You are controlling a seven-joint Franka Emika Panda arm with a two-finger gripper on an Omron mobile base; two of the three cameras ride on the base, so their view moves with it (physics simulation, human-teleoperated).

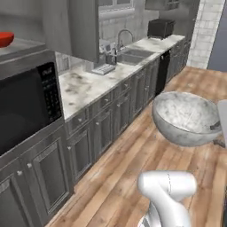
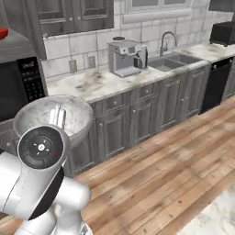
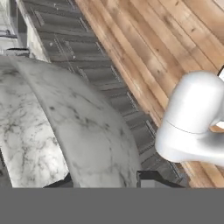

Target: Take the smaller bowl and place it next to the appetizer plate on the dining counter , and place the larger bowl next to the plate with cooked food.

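- larger bowl (image 1: 186,117): deep, grey-white, speckled stone look. held up in the air over the wood floor (image 1: 133,177), clear of every counter. in the left base view it sits at the right, opening tilted up and toward the camera.
- same bowl in the right base view (image 2: 55,117): at the left, just above and behind the arm's round dark joint, in front of the cabinet fronts (image 2: 151,110).
- hand view: the bowl's outer wall (image 3: 78,127) curves close past the camera, with its marbled inside to the left.
- gripper (image 3: 105,180): one dark fingertip (image 3: 151,178) lies outside the bowl wall and another dark piece inside it, with the rim between them. the jaws are clamped on the rim of the larger bowl. in the right base view a pale finger stands inside the bowl.
- smaller bowl (image 1: 5,39): glossy red, resting on top of the unit above the microwave (image 1: 26,106), at the far left edge and partly cut off by the frame. well apart from the larger bowl.
- kitchen counter (image 1: 88,84): marbled top along the wall, carrying a sink with a curved faucet (image 1: 125,37), a coffee machine (image 2: 126,57) and a dark toaster (image 1: 160,27) at the far end.
- a patch of marbled surface shows at the lower right corner of the right base view; which counter it belongs to cannot be told.
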